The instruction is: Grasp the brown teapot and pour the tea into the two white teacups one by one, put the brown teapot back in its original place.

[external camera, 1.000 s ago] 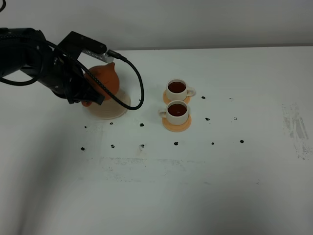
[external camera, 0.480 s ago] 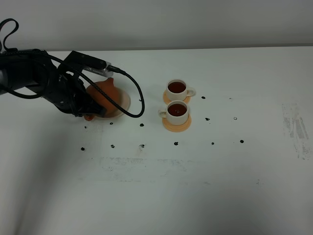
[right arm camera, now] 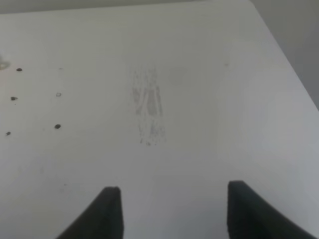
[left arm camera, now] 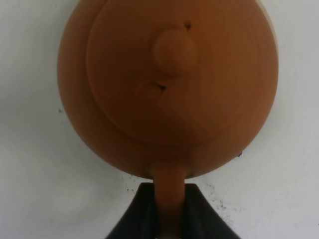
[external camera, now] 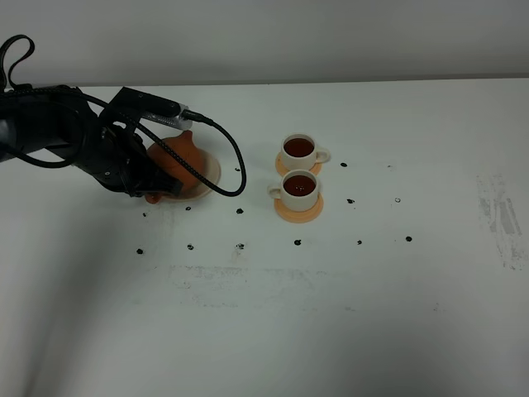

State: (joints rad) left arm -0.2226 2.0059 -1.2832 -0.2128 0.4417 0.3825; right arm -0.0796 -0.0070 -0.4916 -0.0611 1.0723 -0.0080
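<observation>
Left claw [left arm camera: 168, 219] is clamped tight on the loop handle of the brown teapot [left arm camera: 167, 87], its two dark fingers pressed against either side of the handle. Directly beyond the claw, the teapot sits upright with its knobbed lid on, over the beige saucer [external camera: 211, 169] (whether it rests fully on the saucer cannot be told, since the arm covers part of it). Well out past the teapot's spout side stand the two white teacups [external camera: 298, 150], one just behind the other, each on an orange coaster [external camera: 298, 210] and each filled with dark tea. Small black dots speckle the white counter [external camera: 331, 314] around them. Right claw [right arm camera: 169, 209] hangs over bare counter with its two dark fingers spread apart, holding nothing; a faint grey scuff mark [right arm camera: 148, 107] lies ahead of it.
</observation>
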